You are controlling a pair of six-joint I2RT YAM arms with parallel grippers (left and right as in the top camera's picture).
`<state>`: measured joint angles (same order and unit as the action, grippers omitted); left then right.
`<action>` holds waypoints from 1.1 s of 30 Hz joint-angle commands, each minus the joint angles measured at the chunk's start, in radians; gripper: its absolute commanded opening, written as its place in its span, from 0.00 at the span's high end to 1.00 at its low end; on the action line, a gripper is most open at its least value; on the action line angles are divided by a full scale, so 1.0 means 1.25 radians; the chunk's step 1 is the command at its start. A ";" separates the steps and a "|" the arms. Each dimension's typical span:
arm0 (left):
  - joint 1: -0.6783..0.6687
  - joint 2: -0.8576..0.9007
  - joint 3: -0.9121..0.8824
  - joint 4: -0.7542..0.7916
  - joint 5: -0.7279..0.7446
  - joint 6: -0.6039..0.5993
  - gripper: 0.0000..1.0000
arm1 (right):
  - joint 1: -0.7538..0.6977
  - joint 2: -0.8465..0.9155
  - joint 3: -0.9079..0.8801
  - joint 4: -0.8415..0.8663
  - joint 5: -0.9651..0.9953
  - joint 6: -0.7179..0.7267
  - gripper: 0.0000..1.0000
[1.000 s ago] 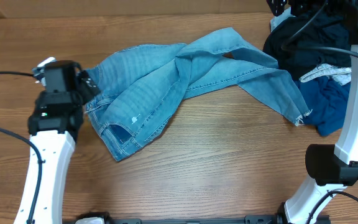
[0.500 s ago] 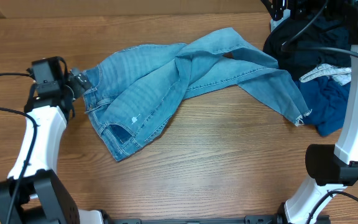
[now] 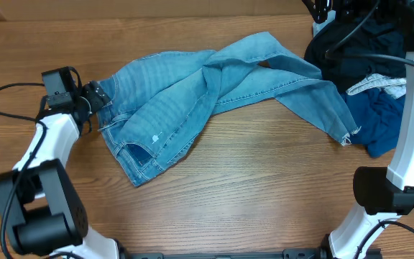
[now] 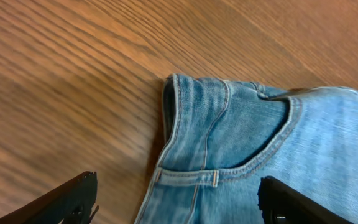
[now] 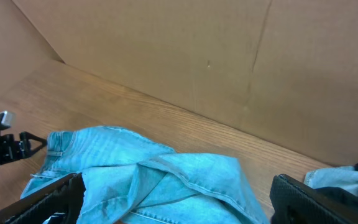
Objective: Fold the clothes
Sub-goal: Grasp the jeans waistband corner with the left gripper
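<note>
Light blue jeans [image 3: 192, 93] lie crumpled across the middle of the table, waistband to the left and a frayed hem [image 3: 345, 133] to the right. My left gripper [image 3: 95, 96] is low at the waistband's left corner. In the left wrist view the left gripper [image 4: 179, 208] is open, its fingers either side of the waistband [image 4: 191, 177] and front pocket. My right gripper [image 3: 322, 8] hangs at the back right. Seen from the right wrist, the right gripper [image 5: 179, 205] is open, high above the jeans [image 5: 148, 180], holding nothing. Black clothes [image 3: 365, 39] and dark blue fabric [image 3: 379, 122] are piled at the right.
A cardboard wall [image 5: 166, 56] closes the far side of the table. The right arm's white column [image 3: 412, 129] stands beside the dark pile, with a pale grey garment [image 3: 379, 83] on top. The left arm's black cable [image 3: 6, 93] loops over the table's left side.
My left arm has dropped low and stretched toward the table, bringing its gripper to the jeans' waistband corner. The right arm and the clothes have stayed put.
</note>
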<state>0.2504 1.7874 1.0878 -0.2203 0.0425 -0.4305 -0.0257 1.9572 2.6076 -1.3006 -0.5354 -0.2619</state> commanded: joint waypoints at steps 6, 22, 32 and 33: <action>0.001 0.083 0.020 0.095 0.112 0.022 0.18 | -0.002 0.002 0.002 0.003 0.002 0.007 0.00; 0.005 0.151 0.020 0.185 0.151 0.021 0.30 | -0.002 0.002 0.002 0.004 0.002 0.007 0.00; 0.020 0.137 0.048 0.176 0.181 0.063 0.23 | -0.002 0.002 0.002 0.005 0.002 0.024 0.00; 0.020 0.137 0.048 0.177 0.187 0.063 0.24 | -0.002 0.002 0.002 0.007 0.002 0.024 0.00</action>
<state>0.2615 1.9594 1.1133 -0.0067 0.2333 -0.3862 -0.0257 1.9572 2.6076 -1.3006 -0.5350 -0.2401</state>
